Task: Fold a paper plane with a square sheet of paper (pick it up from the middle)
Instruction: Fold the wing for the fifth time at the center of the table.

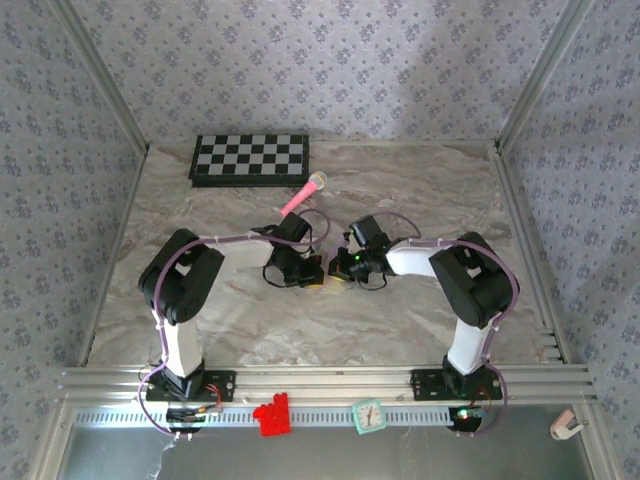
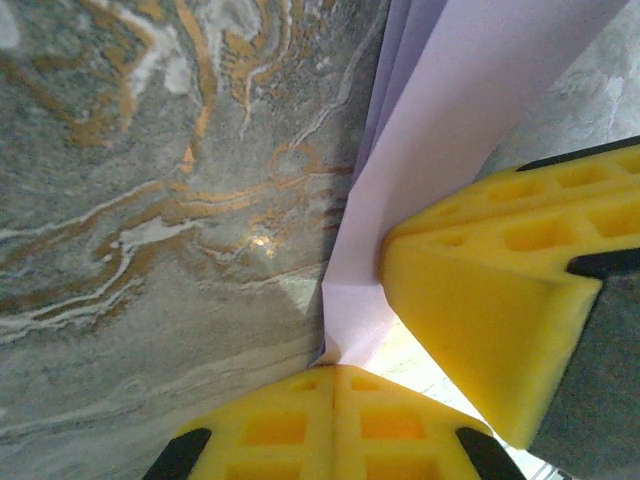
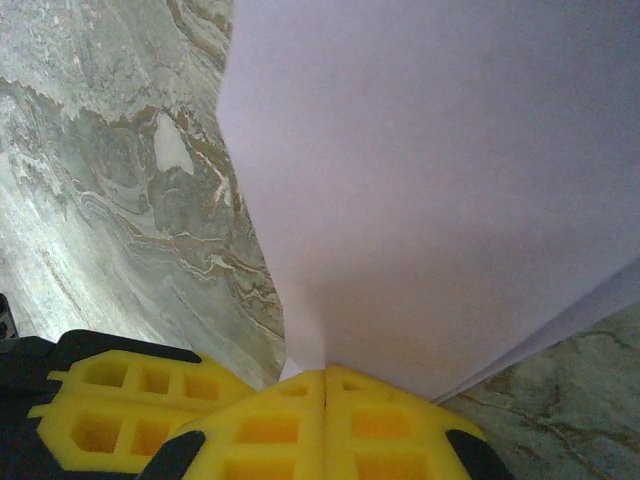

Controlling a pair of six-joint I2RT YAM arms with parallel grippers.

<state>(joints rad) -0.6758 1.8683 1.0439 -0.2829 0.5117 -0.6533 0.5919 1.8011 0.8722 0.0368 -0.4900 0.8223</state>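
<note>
1. The thin pale-lavender sheet of paper (image 2: pixel 440 110) is held between the two arms at the centre of the overhead view. It seems lifted off the grey marble-patterned desk (image 1: pixel 420 200). More than one layer shows along its edges, so it is already partly folded.
2. The left pincer (image 2: pixel 335 378) is clamped on a lower corner of the sheet at the bottom of its wrist view. Its yellow pads meet with the paper nipped between them.
3. The right pincer (image 3: pixel 325 378) is likewise closed on the sheet at bottom centre of its view, and the paper fans out towards the upper right.
4. The two pincers sit just beside each other; each wrist view catches the other's yellow finger close by.
5. I judge the task mid-fold, with no dart outline yet. The next move calls for one pincer to anchor the sheet while the other carries its edge over slowly, since such thin paper may slip or tear.
6. I see no container. The black-and-white checkered board (image 1: pixel 250 160) and the pink toy microphone (image 1: pixel 303 195) lie bare on the desk in the upper half, apart from the paper.
</note>
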